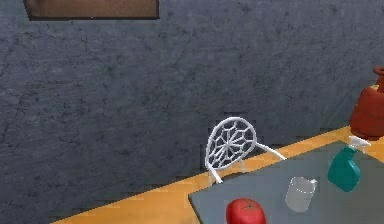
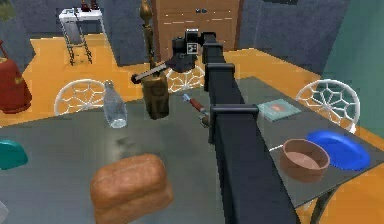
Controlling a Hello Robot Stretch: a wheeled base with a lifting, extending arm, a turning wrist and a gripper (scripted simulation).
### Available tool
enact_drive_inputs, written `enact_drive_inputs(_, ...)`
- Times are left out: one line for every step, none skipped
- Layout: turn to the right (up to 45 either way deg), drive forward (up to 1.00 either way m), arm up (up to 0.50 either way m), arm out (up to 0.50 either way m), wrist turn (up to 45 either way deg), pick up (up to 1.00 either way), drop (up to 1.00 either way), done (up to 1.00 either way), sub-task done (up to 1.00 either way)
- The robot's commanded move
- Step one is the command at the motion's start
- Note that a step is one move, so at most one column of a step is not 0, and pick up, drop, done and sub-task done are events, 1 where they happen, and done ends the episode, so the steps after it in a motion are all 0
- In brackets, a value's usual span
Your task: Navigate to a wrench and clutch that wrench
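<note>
Gripper (image 2: 148, 73) at the far end of the dark arm (image 2: 235, 140), out across the grey table (image 2: 60, 150), next to a brown wooden pot (image 2: 155, 98). Impossible to tell if spread or pressed together, or if holding anything. Just beside the arm, flat on the tabletop: red-handled tool (image 2: 194, 104), probably the wrench. Looks like navigation done, clutch not yet made. Left to do: bringing fingers to that handle and taking hold. Also on the table: glass bottle (image 2: 115, 105), bread loaf (image 2: 130, 185), brown bowl (image 2: 298, 158), blue plate (image 2: 338, 150).
</note>
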Motion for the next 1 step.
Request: enact_drive_inputs(0.0,0.00,0.00,0.00,45.0,0.00,0.00,0.00,0.00)
